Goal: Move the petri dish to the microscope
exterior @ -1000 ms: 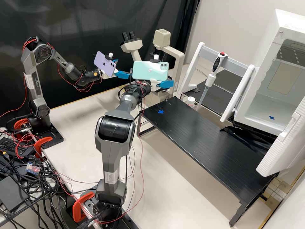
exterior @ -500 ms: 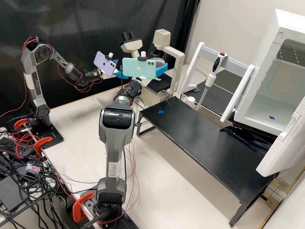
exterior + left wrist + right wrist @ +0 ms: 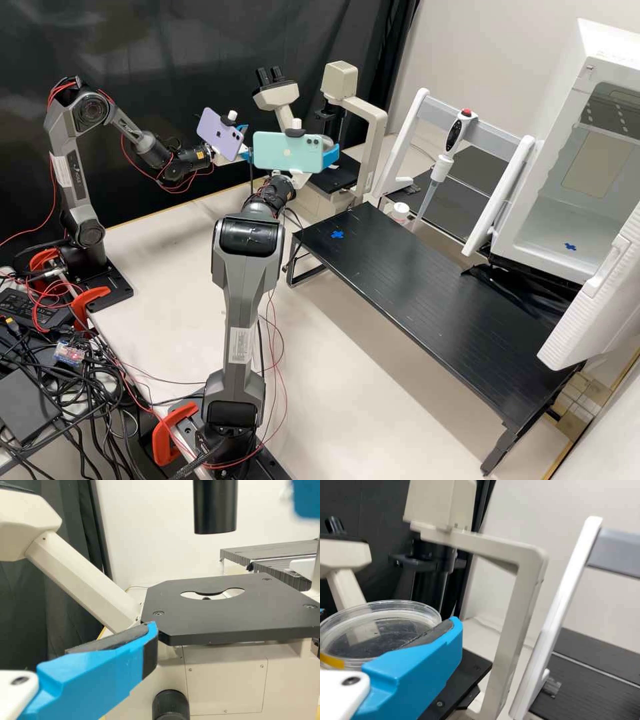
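In the high view, the right gripper (image 3: 331, 157) is at the microscope (image 3: 375, 123), with the petri dish (image 3: 327, 141) held up between its fingers. The microscope stands on the counter (image 3: 160, 267). The left gripper (image 3: 245, 155) is near the right one, its fingers apart and nothing between them.

In the left wrist view, one blue finger (image 3: 95, 680) of the left gripper is near the black stage (image 3: 225, 617) of the microscope; the stage has an opening in its middle and a black cylinder above it.

In the right wrist view, the clear, round dish lies against the dark pad (image 3: 432, 632) of the near finger, above the level of the stage. Whether it is directly over the opening, I cannot tell
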